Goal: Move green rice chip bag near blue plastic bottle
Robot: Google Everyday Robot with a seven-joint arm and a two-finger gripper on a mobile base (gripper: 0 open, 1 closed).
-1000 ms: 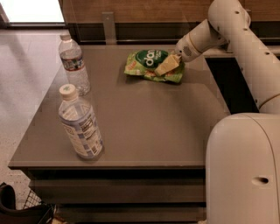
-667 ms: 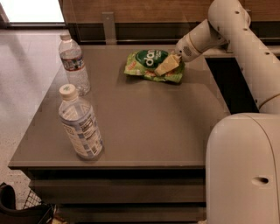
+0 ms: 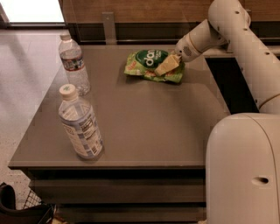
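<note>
gripper (image 3: 167, 65): far side of the table, right of centre, down on the right half of the green rice chip bag; tan tip overlaps the bag's top face
gripper state: unclear from this view whether it is spread, pressed together or pinching the bag
arm (image 3: 232, 26): white, comes in from the upper right and slopes down-left to the bag
green rice chip bag (image 3: 144, 66): lies flat and crinkled on the table near the far edge, a bit right of centre; dark green round logo with white lettering faces up, tan chip picture by the gripper
blue plastic bottle (image 3: 81, 127): upright, front-left part of the table, close to the near edge; white cap, big white label with small print, pale blue tint
bag vs blue bottle: well apart, bag far and right, bottle near and left, bare tabletop between them
clear water bottle (image 3: 74, 65): slimmer, upright, at the left edge, behind the blue plastic bottle; narrow dark label band, white cap
two bottles: near each other, not touching
table (image 3: 153, 127): grey-brown flat top, dark shelf edge visible under the front
robot body (image 3: 245, 170): large white housing, lower right foreground, covers the table's right front corner
floor (image 3: 22, 87): pale speckled, left of the table
back wall (image 3: 144, 8): brown wood panelling behind the table
lower left corner: dark object (image 3: 17, 210) on the floor, what it is unclear
</note>
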